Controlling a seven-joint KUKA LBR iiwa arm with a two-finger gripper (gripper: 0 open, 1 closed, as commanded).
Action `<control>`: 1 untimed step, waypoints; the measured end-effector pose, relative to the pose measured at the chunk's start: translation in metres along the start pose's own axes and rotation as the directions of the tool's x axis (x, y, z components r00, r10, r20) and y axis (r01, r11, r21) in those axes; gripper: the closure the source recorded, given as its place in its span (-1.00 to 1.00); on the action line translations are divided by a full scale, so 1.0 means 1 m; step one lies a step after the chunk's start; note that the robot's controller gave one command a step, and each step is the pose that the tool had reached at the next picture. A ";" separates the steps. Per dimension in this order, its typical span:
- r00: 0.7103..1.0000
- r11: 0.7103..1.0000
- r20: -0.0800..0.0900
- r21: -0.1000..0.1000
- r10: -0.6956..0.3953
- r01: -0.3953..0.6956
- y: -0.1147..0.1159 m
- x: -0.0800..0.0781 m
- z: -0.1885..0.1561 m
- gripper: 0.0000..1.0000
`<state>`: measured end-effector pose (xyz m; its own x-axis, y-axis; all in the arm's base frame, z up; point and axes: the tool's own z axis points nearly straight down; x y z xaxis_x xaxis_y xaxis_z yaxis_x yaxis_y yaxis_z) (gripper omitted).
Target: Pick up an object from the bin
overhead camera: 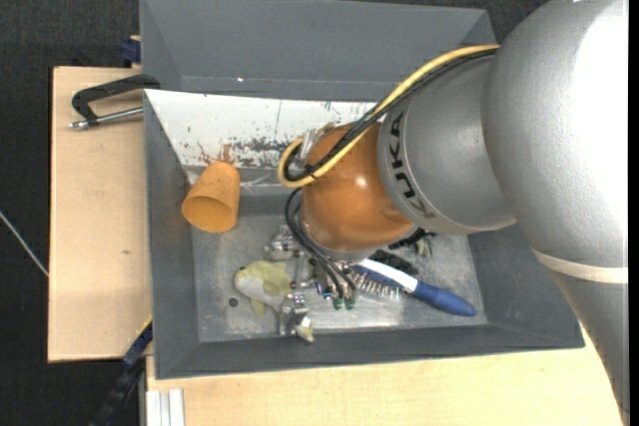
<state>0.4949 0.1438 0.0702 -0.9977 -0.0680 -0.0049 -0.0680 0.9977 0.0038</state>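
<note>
The gripper (pixel 296 302) is seen below and right of the orange cup (pixel 213 198), just beside a pale yellowish lump (pixel 258 280). Its opening cannot be told. A blue-and-white brush (pixel 424 290) is laid farther right.

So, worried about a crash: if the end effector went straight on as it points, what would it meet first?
Likely the pale yellowish lump beside the end effector; depth is unclear, so it may reach the bin floor next to it instead.
</note>
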 end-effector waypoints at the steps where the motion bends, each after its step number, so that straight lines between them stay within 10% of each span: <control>1: 1.000 1.000 0.010 -0.001 -0.003 0.003 0.002 -0.003 -0.004 1.00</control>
<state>0.4981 0.1462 0.0739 -0.9974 -0.0706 -0.0154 -0.0707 0.9975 0.0051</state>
